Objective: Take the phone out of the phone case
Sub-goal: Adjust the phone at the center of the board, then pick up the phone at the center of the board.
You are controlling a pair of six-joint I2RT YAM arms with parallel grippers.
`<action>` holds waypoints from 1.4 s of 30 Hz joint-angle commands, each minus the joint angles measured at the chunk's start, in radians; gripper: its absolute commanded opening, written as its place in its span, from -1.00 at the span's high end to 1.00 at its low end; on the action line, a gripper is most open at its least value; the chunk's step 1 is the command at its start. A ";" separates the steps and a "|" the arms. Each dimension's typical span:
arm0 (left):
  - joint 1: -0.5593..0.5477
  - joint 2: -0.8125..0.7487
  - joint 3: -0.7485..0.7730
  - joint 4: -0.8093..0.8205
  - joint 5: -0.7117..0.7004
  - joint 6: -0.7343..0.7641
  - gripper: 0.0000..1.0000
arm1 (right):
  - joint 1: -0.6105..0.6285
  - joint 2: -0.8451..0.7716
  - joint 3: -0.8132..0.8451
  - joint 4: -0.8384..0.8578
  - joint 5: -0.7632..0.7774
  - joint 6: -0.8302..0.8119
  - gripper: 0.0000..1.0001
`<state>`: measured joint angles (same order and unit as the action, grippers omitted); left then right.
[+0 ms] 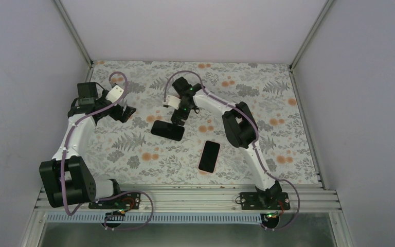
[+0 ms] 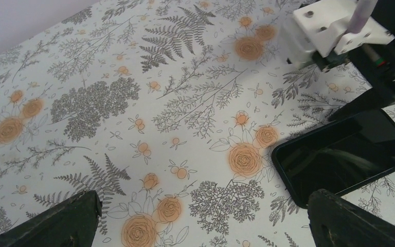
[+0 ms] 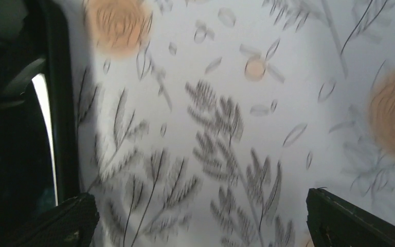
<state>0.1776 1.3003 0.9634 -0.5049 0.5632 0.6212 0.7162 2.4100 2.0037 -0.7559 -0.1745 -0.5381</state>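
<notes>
A black glossy phone-shaped slab with a raised rim [image 1: 167,130] lies flat mid-table. It also shows in the left wrist view [image 2: 344,154] and at the left edge of the right wrist view [image 3: 15,128]. A second phone with a dark screen and pink edge [image 1: 209,156] lies to its right and nearer. I cannot tell which of them is the case. My right gripper [image 1: 177,117] is open and hovers low just behind the black slab, empty [image 3: 200,221]. My left gripper [image 1: 126,113] is open and empty, to the left of the slab [image 2: 200,226].
The floral tablecloth [image 1: 133,154] covers the table. White walls and aluminium posts close it in at the back and sides. The right arm's wrist [image 2: 339,31] shows at the top right of the left wrist view.
</notes>
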 commanded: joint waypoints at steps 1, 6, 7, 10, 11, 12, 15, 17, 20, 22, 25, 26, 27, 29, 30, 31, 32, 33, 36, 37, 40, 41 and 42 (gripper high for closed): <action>0.009 -0.020 -0.012 0.001 0.041 0.013 -1.00 | -0.002 -0.045 -0.001 -0.210 -0.158 -0.104 -1.00; 0.009 -0.015 -0.013 0.002 0.057 -0.001 -1.00 | 0.011 0.085 0.115 -0.366 -0.225 -0.056 -1.00; 0.010 -0.016 -0.014 -0.001 0.057 0.000 -1.00 | 0.011 0.108 0.136 -0.388 -0.240 -0.045 -1.00; 0.009 -0.022 -0.017 -0.010 0.045 0.006 -1.00 | 0.011 0.119 0.132 -0.372 -0.265 0.014 -1.00; 0.008 -0.025 -0.019 -0.012 0.039 0.010 -1.00 | 0.011 0.111 0.115 -0.359 -0.274 0.028 -1.00; 0.009 -0.029 -0.020 -0.013 0.034 0.013 -1.00 | 0.010 0.100 0.104 -0.341 -0.279 0.053 -1.00; 0.010 -0.033 -0.026 -0.017 0.024 0.017 -1.00 | 0.013 0.076 0.091 -0.338 -0.308 0.103 -1.00; 0.009 -0.035 -0.028 -0.020 0.022 0.017 -1.00 | 0.022 0.071 0.091 -0.368 -0.313 0.128 -1.00; 0.009 -0.039 -0.034 -0.019 0.021 0.017 -1.00 | 0.058 0.023 0.020 -0.355 -0.271 0.153 -1.00; 0.010 -0.039 -0.039 -0.015 0.019 0.017 -1.00 | 0.092 -0.028 -0.068 -0.306 -0.197 0.180 -1.00; 0.009 -0.036 -0.044 -0.008 0.016 0.012 -1.00 | 0.141 -0.061 -0.141 -0.265 -0.098 0.244 -1.00; 0.009 -0.033 -0.042 -0.008 0.016 0.010 -1.00 | 0.152 -0.060 -0.153 -0.262 -0.081 0.264 -1.00; 0.009 -0.031 -0.039 -0.009 0.015 0.006 -1.00 | 0.164 -0.061 -0.166 -0.255 -0.059 0.286 -1.00; 0.010 -0.029 -0.034 -0.012 0.018 0.005 -1.00 | 0.180 -0.056 -0.181 -0.248 -0.044 0.304 -1.00; 0.010 -0.029 -0.033 -0.013 0.020 0.004 -1.00 | 0.188 -0.049 -0.185 -0.244 -0.039 0.309 -1.00; 0.010 -0.028 -0.032 -0.015 0.020 0.004 -1.00 | 0.195 -0.041 -0.183 -0.243 -0.032 0.314 -1.00; 0.010 -0.029 -0.030 -0.015 0.019 0.003 -1.00 | 0.204 -0.029 -0.178 -0.247 -0.025 0.317 -0.99; 0.010 -0.030 -0.030 -0.018 0.017 0.003 -1.00 | 0.213 -0.016 -0.172 -0.253 -0.019 0.320 -0.99; 0.010 -0.038 -0.036 -0.015 0.009 -0.003 -1.00 | 0.234 0.035 -0.144 -0.255 0.015 0.343 -1.00; 0.010 -0.042 -0.040 -0.012 0.001 -0.007 -1.00 | 0.237 0.052 -0.131 -0.255 0.027 0.349 -1.00; 0.010 -0.047 -0.054 0.001 -0.036 -0.015 -1.00 | 0.245 0.109 -0.082 -0.270 0.049 0.367 -1.00; 0.010 -0.049 -0.057 0.003 -0.050 -0.015 -1.00 | 0.246 0.126 -0.068 -0.274 0.052 0.376 -1.00; 0.009 -0.051 -0.062 0.006 -0.062 -0.015 -1.00 | 0.248 0.142 -0.055 -0.276 0.056 0.377 -1.00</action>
<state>0.1814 1.2774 0.9230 -0.5102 0.5461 0.6155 0.9497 2.3741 1.9690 -0.9699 -0.1356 -0.2218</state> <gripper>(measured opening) 0.999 0.994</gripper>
